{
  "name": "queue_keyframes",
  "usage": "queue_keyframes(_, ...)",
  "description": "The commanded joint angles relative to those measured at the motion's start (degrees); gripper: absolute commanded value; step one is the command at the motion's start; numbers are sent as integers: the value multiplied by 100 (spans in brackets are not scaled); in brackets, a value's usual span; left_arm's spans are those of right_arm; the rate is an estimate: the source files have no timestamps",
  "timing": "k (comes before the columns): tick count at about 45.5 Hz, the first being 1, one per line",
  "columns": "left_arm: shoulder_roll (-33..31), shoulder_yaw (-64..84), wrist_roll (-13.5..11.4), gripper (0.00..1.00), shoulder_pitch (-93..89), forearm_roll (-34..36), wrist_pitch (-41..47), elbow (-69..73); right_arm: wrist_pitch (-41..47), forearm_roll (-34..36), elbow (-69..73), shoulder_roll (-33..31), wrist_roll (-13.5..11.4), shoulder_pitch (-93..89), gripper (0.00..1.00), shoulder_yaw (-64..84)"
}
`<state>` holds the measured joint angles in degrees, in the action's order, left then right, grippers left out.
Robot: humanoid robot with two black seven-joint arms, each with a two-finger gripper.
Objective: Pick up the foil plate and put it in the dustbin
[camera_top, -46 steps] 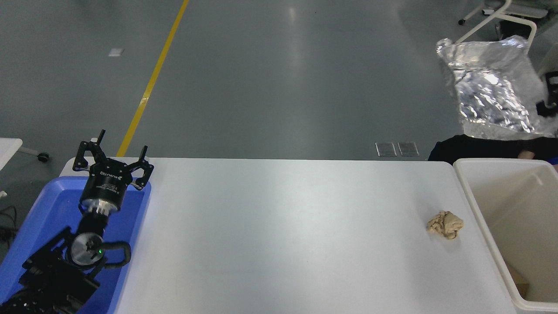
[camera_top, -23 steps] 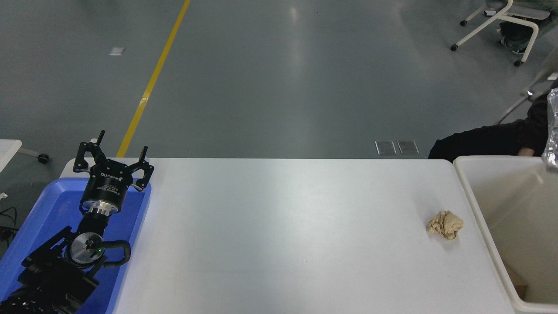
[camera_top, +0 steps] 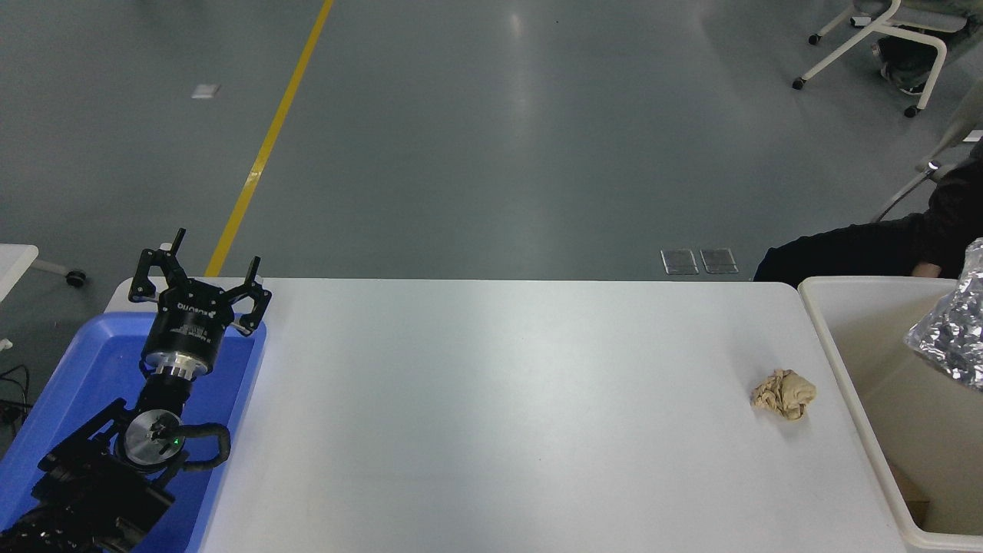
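Note:
The foil plate (camera_top: pixel 951 334), crinkled shiny silver, shows only in part at the right edge. It hangs over the open top of the off-white dustbin (camera_top: pixel 825 330), which stands at the table's right end. Whatever holds the foil is beyond the picture's edge, and my right gripper is out of view. My left gripper (camera_top: pixel 203 265) is open and empty, parked at the lower left over the blue tray (camera_top: pixel 100 353).
A small crumpled tan paper ball (camera_top: pixel 784 393) lies on the white table (camera_top: pixel 491 415) just left of the dustbin. A person's dark sleeve (camera_top: pixel 845 250) is at the far right behind the bin. A white chair (camera_top: pixel 883 31) stands on the floor at the top right.
The foil plate was high at the upper right, slid almost out of the picture, and now hangs lower over the dustbin's opening. The left arm has not moved.

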<state>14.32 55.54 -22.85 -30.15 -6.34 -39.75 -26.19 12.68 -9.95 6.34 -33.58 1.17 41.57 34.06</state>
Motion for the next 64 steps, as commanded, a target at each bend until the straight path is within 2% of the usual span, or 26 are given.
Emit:
queue_keyframes(1, 0, 1, 0, 100, 0, 1, 2, -8, -328, 529, -238, 413, -284, -430, 0, -137)
queue_keyframes(3, 0, 1, 0, 100, 0, -8, 2, 0, -328, 529, -238, 413, -284, -430, 4, -137)
queue_keyframes(4, 0, 1, 0, 100, 0, 1, 2, 0, -328, 529, -247, 405, -284, -430, 18, -137)
queue_keyframes(7, 0, 1, 0, 100, 0, 1, 2, 0, -319, 529, -230, 405, -284, -439, 94, -137)
queue_keyframes(8, 0, 1, 0, 100, 0, 1, 2, 0, -319, 529, -238, 405, -276, -448, 100, -111)
queue_keyframes(18, 0, 1, 0, 100, -9, 1, 2, 0, -249, 520, -98, 405, -223, -439, 100, -84)
queue_keyframes(24, 0, -8, 0, 100, -9, 1, -7, -9, -205, 214, 534, 194, -205, 174, 100, 143)
queue_keyframes(33, 0, -17, 9, 100, -18, 1, -7, -9, 129, -1131, 3143, -896, -205, 2739, 100, 1348)
queue_keyframes(37, 0, -17, 9, 100, -18, 1, -16, -9, 479, -1325, 4110, -1019, -223, 3865, 100, 1524)
queue_keyframes(42, 0, -17, 9, 100, -18, 1, -16, -8, 1340, -1308, 4963, -1019, -223, 5086, 100, 1857)
queue_keyframes(49, 0, -17, 9, 100, -9, 1, -16, -9, 2167, -1106, 6158, -651, -223, 6695, 100, 2561)
queue_keyframes(58, 0, -8, 0, 100, 0, 1, 2, 0, 2642, 62, 7512, 272, -223, 8304, 100, 2895)
queue_keyframes(64, 0, 1, 0, 100, 0, 1, 2, 0, 2915, 511, 8163, 966, -232, 9131, 100, 2887)
